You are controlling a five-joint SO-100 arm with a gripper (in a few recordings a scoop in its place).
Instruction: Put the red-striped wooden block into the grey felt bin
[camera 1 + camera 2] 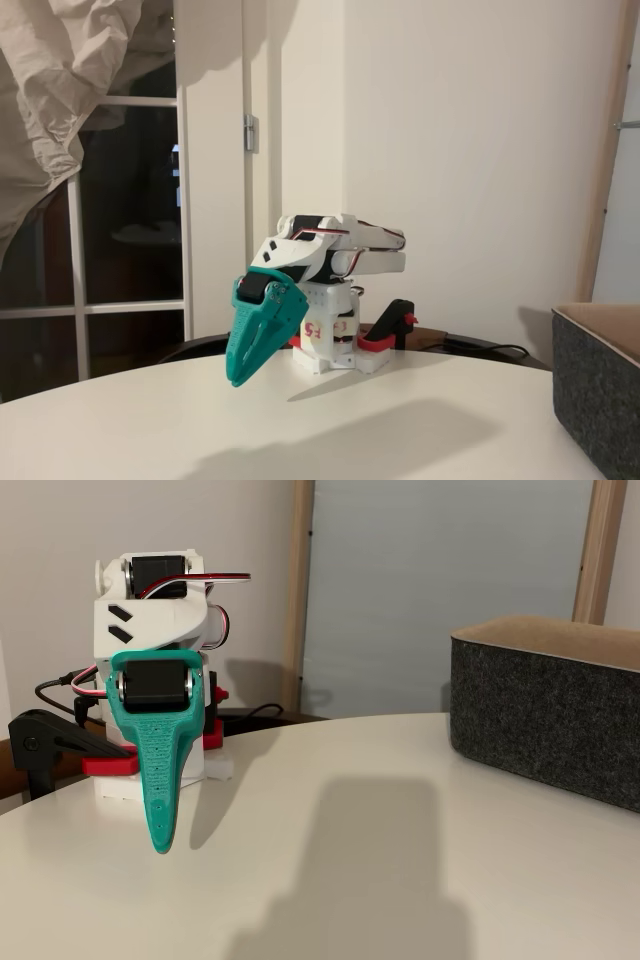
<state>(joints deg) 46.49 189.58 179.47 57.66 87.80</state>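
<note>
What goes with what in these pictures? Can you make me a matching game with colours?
Things:
1. gripper
2. bin
3. table
4. clamp

Colours:
A. white
B. red and black
C. teal
D. dark grey with a tan rim

Pairs: 1-C, 2-D, 3-A, 4-B
</note>
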